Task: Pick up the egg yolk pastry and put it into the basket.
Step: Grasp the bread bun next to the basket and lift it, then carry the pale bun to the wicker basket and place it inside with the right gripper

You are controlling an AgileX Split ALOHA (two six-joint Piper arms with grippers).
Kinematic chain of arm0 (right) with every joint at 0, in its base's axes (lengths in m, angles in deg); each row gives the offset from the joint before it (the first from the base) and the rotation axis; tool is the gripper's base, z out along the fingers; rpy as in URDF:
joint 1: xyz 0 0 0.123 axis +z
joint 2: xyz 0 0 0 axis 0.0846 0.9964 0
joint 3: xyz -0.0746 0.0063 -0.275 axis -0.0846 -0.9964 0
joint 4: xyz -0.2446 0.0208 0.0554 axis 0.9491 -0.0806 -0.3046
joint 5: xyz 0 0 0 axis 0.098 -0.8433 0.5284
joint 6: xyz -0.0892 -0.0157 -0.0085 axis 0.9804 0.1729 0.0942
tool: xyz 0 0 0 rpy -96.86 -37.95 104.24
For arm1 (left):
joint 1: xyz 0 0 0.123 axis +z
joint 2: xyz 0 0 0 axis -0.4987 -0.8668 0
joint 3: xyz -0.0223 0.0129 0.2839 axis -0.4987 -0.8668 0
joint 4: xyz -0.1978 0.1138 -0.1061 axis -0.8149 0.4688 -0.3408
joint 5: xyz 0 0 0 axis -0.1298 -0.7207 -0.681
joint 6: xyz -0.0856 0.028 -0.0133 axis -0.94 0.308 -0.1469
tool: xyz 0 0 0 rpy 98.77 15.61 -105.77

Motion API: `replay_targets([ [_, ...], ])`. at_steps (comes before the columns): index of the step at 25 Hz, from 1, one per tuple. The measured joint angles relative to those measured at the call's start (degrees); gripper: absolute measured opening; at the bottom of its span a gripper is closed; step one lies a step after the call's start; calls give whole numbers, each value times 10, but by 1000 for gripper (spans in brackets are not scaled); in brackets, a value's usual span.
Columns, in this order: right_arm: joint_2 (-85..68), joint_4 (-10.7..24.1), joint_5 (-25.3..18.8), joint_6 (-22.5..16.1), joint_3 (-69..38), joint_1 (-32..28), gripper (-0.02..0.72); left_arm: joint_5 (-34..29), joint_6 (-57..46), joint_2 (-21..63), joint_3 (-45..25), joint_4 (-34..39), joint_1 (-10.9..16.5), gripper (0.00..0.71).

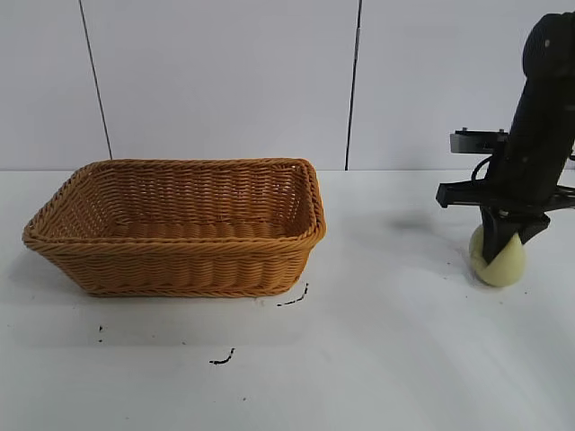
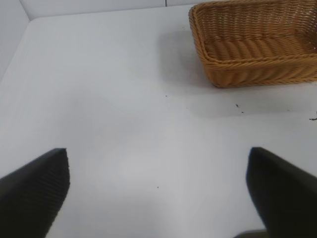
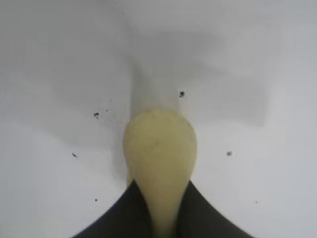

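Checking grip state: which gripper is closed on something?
The right gripper, squeezing the egg yolk pastry on the table. The left gripper hangs open over bare table, holding nothing.

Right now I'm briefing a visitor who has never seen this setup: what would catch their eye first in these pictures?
The big orange-tan basket stands empty on the left of the white table. At the far right, the right claw points straight down and pinches the small pale yellow pastry, squeezed narrow between its fingers at the tabletop. The left claw is open over bare table, away from the basket.
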Motion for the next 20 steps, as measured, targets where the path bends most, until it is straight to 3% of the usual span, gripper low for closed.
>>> replay_targets([
  [8, -32, -21, -147, 0, 157, 0, 35, 0, 0, 0, 0, 0, 0, 696],
  [13, -32, -21, -162, 0, 247, 29, 35, 0, 0, 0, 0, 0, 0, 696],
  [20, 1, -21, -163, -9, 348, 121, 34, 0, 0, 0, 0, 0, 0, 696],
])
